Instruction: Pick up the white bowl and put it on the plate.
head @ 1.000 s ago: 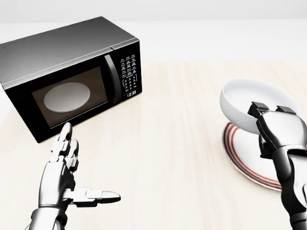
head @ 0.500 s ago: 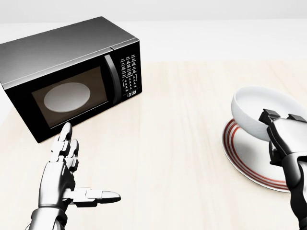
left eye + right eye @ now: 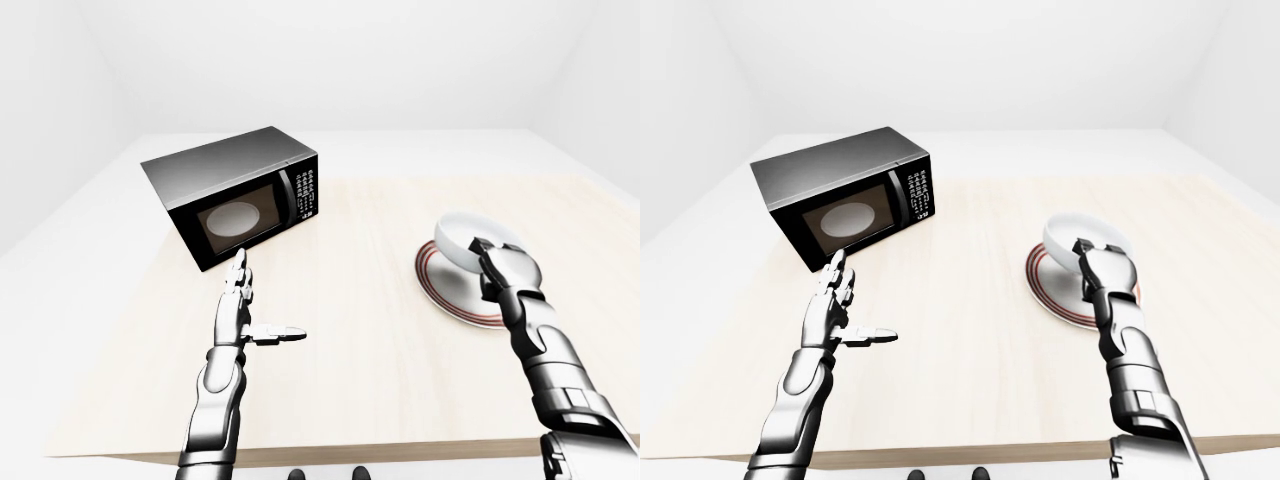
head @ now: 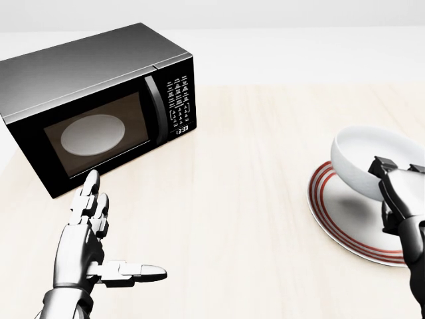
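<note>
Bowl (image 4: 367, 161) (white, tilted) pinched at its rim by right hand (image 4: 398, 196), over plate (image 4: 345, 222).

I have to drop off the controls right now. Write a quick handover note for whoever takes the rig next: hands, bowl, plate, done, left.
Right hand: fingers closed on the near rim of the white bowl, holding it tilted over the red-ringed plate.
Left hand: open and empty, hovering above the table below the microwave in the head view.
Done: bowl picked up and carried over the plate.
Left: level the bowl, set it down on the plate's middle, release and pull the right hand away. I can't tell whether the bowl's base touches the plate yet.
</note>
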Robot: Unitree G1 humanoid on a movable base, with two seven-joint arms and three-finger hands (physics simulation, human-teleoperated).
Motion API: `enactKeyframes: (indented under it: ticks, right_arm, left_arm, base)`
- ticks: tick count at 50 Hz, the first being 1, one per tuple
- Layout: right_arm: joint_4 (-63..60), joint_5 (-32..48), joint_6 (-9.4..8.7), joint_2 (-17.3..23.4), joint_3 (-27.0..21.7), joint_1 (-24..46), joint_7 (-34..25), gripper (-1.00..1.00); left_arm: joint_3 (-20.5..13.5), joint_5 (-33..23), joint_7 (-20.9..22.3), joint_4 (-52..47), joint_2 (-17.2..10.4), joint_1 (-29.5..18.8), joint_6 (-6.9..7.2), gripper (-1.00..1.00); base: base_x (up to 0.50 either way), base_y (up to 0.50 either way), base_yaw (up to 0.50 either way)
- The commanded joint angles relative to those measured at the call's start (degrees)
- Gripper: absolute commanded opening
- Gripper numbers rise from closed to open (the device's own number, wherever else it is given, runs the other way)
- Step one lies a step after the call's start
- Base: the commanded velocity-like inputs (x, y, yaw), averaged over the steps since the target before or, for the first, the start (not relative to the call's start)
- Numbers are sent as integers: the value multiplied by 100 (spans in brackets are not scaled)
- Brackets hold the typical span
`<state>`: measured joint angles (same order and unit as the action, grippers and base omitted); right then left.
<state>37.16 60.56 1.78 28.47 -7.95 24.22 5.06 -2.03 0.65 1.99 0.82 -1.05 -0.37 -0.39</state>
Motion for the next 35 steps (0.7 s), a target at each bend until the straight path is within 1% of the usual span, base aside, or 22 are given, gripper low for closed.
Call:
enactKeyframes:
  ticks: [1, 8, 10, 19, 23, 35]
  right_arm:
    - [162, 276, -51, 72, -14, 84, 237, -100]
    - [488, 244, 2, 91, 41, 148, 427, -100]
    - [484, 233, -18, 100, 48, 150, 406, -100]
    - [834, 196, 24, 130, 116, 305, 551, -100]
    - [804, 190, -7, 132, 142, 304, 511, -100]
    - [837, 167, 13, 132, 144, 271, 527, -100]
  left_arm:
    - [0, 1, -1, 0, 0, 0, 1, 100]
    - [0, 0, 0, 0, 0, 0, 0, 100]
    - [1, -1, 0, 1, -1, 0, -2, 100]
    - [0, 0, -1, 0, 0, 0, 0, 100]
    - [0, 0, -1, 0, 0, 0, 0, 100]
    - [0, 0, -2, 0, 0, 0, -1, 100]
  base:
    - [0, 0, 0]
    - [0, 0, 0]
    - [0, 0, 0]
    - [0, 0, 0]
    - [0, 0, 0]
    - [0, 0, 0]
